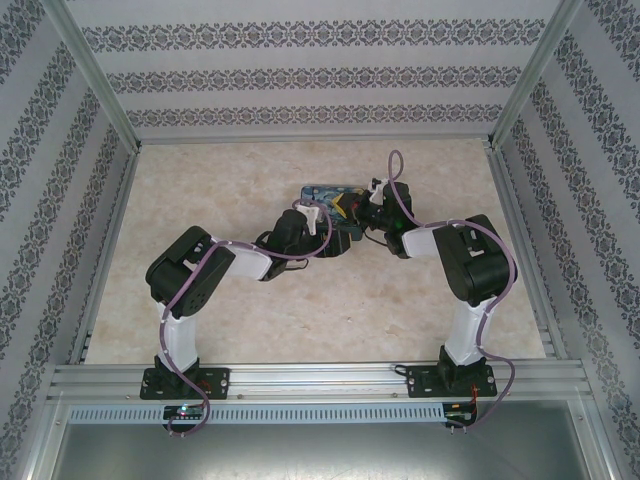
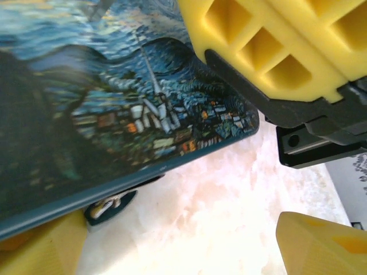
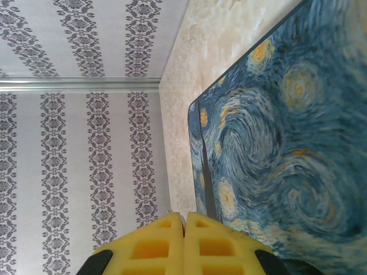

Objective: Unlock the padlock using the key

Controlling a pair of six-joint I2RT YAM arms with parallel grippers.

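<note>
The padlock (image 2: 109, 206), a small dark blue body with a brass bit, lies on the table, half hidden under the near edge of the blue-and-yellow swirl-painted box (image 2: 114, 97). My left gripper (image 2: 183, 252) stands open just in front of it, with one yellow finger (image 2: 40, 246) close beside the padlock and bare table between the jaws. My right gripper (image 3: 184, 220) is shut beside the box (image 3: 287, 143). A thin sliver at its fingertip seam looks like the key (image 3: 172, 212). From above, both grippers, left (image 1: 318, 222) and right (image 1: 352, 207), meet at the box (image 1: 325, 190).
The pale marble table (image 1: 240, 290) is fenced by patterned walls (image 1: 300, 80) and aluminium rails (image 1: 320, 380). The right gripper's yellow fingers (image 2: 275, 46) and black mount hang close over the box's corner, right beside my left gripper.
</note>
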